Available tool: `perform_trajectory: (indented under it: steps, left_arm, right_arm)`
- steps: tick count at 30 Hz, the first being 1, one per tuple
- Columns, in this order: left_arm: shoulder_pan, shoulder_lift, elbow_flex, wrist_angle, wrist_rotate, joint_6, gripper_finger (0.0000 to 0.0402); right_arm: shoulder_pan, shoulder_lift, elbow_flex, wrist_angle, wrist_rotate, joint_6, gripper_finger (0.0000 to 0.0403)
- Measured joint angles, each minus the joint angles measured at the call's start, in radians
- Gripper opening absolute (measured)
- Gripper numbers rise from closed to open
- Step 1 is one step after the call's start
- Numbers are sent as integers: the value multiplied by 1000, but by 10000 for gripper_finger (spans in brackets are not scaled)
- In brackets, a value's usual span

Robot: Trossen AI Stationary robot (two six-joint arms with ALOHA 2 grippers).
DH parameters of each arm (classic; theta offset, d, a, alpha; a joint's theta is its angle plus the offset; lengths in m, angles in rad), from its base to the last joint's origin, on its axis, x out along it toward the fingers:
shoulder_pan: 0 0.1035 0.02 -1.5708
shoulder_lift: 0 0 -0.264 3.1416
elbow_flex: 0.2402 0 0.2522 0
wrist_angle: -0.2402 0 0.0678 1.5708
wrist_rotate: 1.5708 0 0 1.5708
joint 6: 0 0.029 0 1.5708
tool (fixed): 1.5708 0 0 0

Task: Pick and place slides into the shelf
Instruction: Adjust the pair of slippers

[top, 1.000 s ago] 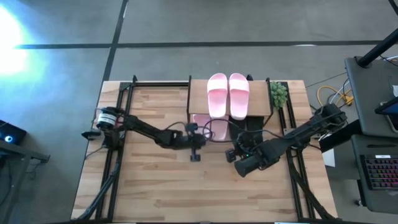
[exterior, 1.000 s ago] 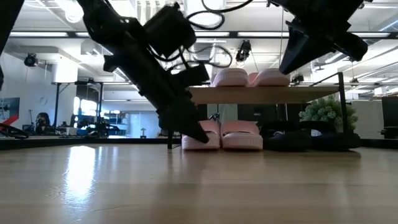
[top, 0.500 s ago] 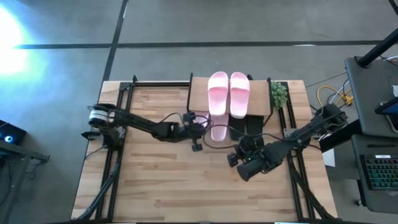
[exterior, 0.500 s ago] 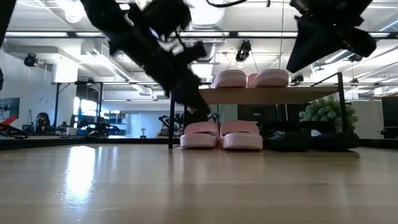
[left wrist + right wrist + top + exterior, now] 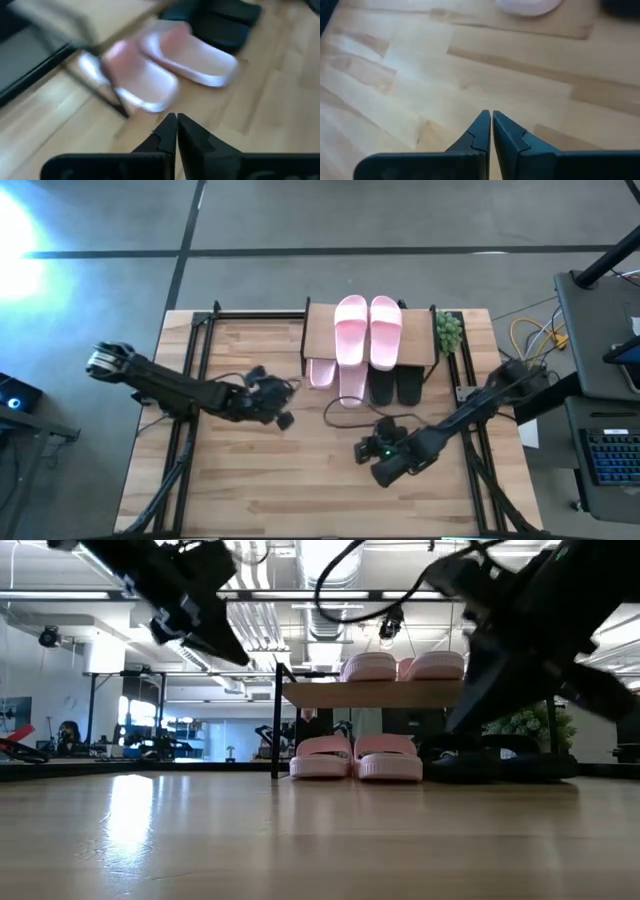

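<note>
Left tool point(image 5: 176, 131) and right tool point(image 5: 490, 131) both closed, empty, near shelf point(image 5: 322, 330)

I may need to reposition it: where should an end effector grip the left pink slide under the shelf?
Probably the protruding end of the left light pink slide: it sticks out from under the light-wood shelf toward the table's front, so come from the front, low; its broad strap sits beneath the board.

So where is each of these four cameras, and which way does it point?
High view: overhead, straight down on the shelf, both arms, left gripper, right gripper.
Low view: tabletop height, level toward the shelf; arms overhead.
Left wrist view: past shut fingers at pink slides.
Right wrist view: shut fingers over the tabletop.
High, low and left wrist views share the pink slides under the shelf.
</note>
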Motion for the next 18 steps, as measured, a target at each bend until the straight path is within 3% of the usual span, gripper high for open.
perform_trajectory:
  steps: [5, 10, 15, 18]
  left_arm:
    - [161, -111, -166, 223, 37, -77, 0]
    - [434, -115, -301, 554, 351, -39, 0]
    - [654, -33, -335, 665, 671, 19, 0]
    - [721, 36, -327, 729, 789, 45, 0]
  right_arm:
    - [-23, 95, 21, 52, -4, -9, 13]
    - [-29, 108, 52, 45, -3, -24, 13]
    - [-36, 100, 61, 42, -3, -51, 13]
    - [-42, 99, 63, 44, -8, -41, 13]
